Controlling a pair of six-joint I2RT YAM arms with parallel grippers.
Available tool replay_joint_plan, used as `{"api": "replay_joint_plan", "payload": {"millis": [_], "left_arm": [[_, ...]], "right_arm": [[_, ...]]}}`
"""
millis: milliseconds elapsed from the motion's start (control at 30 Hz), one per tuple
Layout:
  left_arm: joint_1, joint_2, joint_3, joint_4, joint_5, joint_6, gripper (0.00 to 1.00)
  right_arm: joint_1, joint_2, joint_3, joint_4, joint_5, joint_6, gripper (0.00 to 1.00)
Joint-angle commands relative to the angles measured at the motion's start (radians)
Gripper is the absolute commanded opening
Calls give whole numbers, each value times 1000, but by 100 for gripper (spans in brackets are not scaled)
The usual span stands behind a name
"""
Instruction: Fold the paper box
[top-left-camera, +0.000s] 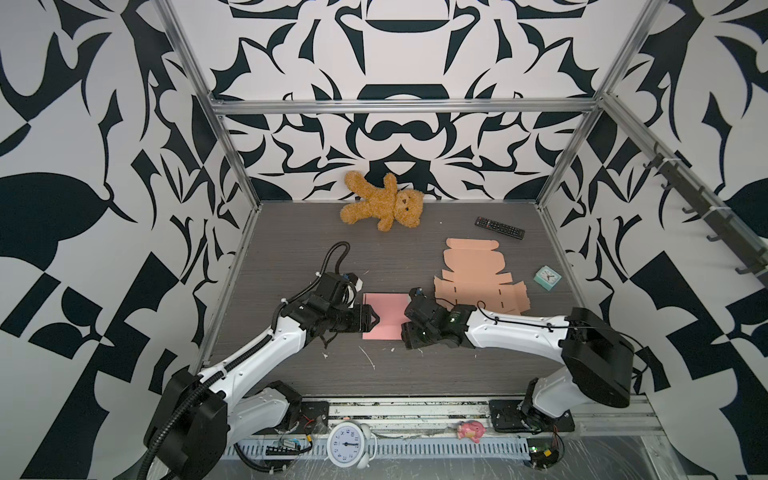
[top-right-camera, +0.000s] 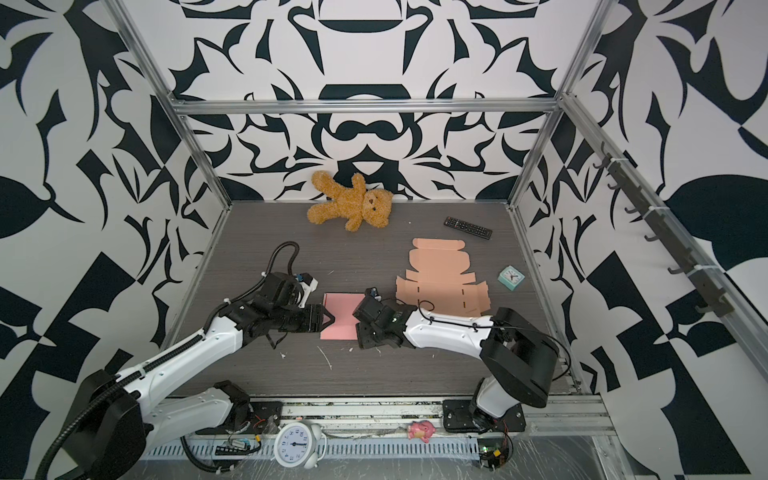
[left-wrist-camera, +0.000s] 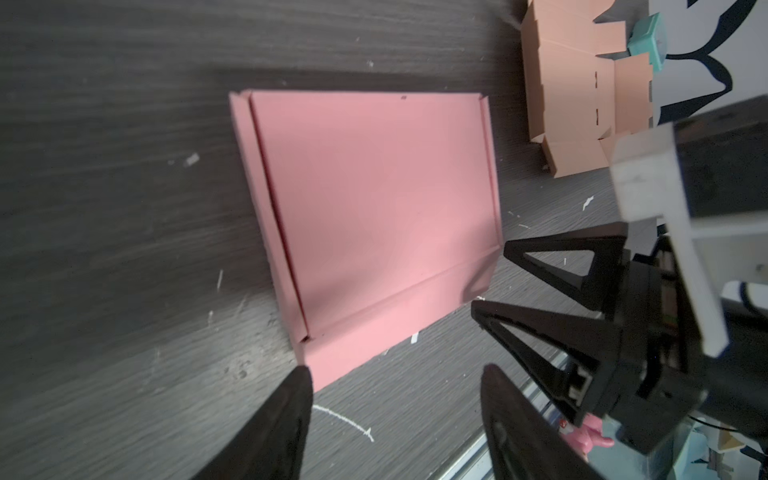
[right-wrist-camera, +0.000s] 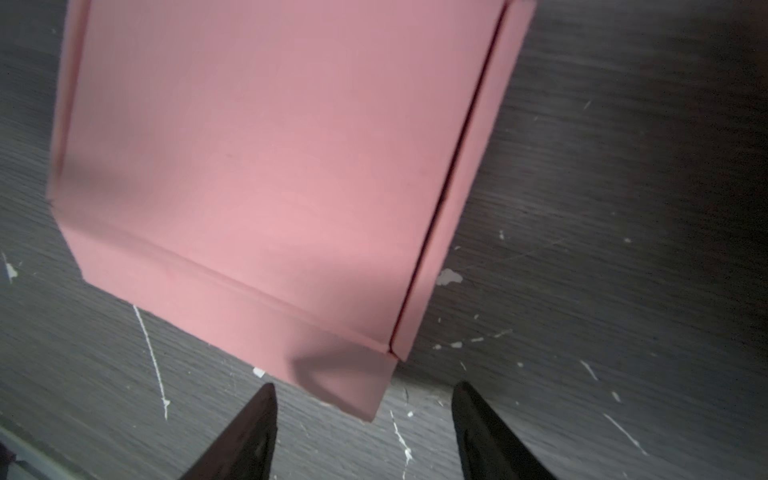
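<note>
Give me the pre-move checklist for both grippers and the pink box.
1. The left gripper open and empty: ok.
2. The right gripper open and empty: ok.
3. The pink box flat on the table, between the two grippers: ok.
4. Its flaps tucked shut: cannot tell from either wrist view.
5. The right gripper clear of the box's near corner: cannot tell.
6. The orange blank apart from the pink box: ok.
</note>
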Motion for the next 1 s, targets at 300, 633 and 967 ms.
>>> {"api": "replay_joint_plan", "payload": {"millis": [300, 633, 967], "left_arm": [[36, 354, 301, -21, 96, 115, 74], [70, 554, 462, -38, 89, 161, 76], [97, 658, 484, -6, 145, 150, 75]], "right_arm": [[11, -125, 23, -48, 51, -24, 69], [11, -146, -7, -7, 19, -46, 66], [11, -178, -42, 6, 22, -47, 65]]}}
